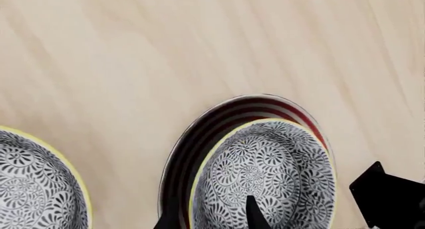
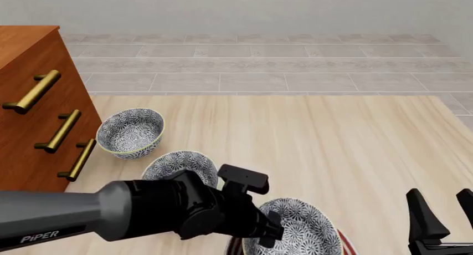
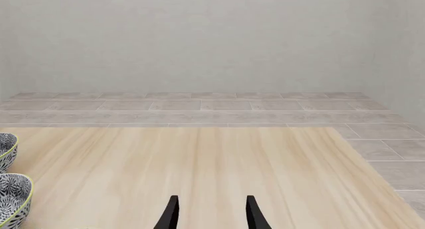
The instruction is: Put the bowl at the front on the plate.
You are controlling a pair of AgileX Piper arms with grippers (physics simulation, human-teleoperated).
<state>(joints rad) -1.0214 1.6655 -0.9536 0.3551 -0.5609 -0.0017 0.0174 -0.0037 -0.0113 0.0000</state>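
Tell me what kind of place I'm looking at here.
Probably a simulated home dining or kitchen corner: patterned bowls, including one bowl over a red-ringed plate, on a pale wooden table, a wooden drawer chest with brass handles beside it, and a grey tiled floor beyond.

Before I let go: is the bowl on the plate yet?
Over it, yes: the bowl covers most of the plate, gripper fingers straddling its rim. Whether it has touched down, cannot tell.

My front camera looks down over the plate (image 2: 342, 239); my left wrist camera hangs close above it; right wrist faces the far wall (image 3: 212, 40).
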